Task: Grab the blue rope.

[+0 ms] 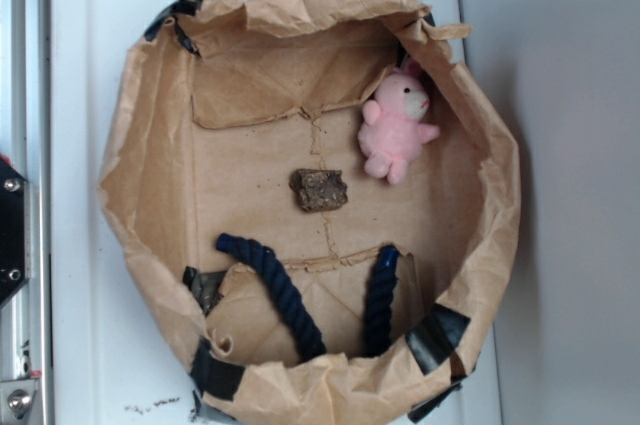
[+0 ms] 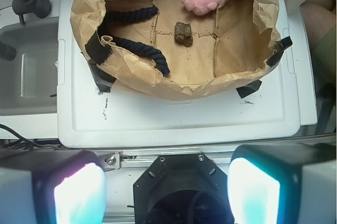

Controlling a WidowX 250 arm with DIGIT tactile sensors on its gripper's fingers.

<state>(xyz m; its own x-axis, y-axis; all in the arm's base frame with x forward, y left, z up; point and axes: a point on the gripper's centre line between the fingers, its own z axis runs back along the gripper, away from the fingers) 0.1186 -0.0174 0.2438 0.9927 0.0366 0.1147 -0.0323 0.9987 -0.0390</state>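
White plastic lid (image 1: 95, 95) served as the desk and carried a wide brown paper bag (image 1: 150, 175) with its rim rolled down and black tape at several corners. Inside the bag, the blue rope (image 1: 282, 293) lay bent in a U along one wall, both ends pointing toward the middle of the floor. A small brown block (image 1: 319, 189) sat near the centre, apart from the rope. A pink plush bunny (image 1: 396, 127) leaned against the opposite wall. The tool (image 2: 167, 191) stood outside the bag, well apart from the rope, its two pale fingers (image 2: 79, 193) spread wide with nothing between them.
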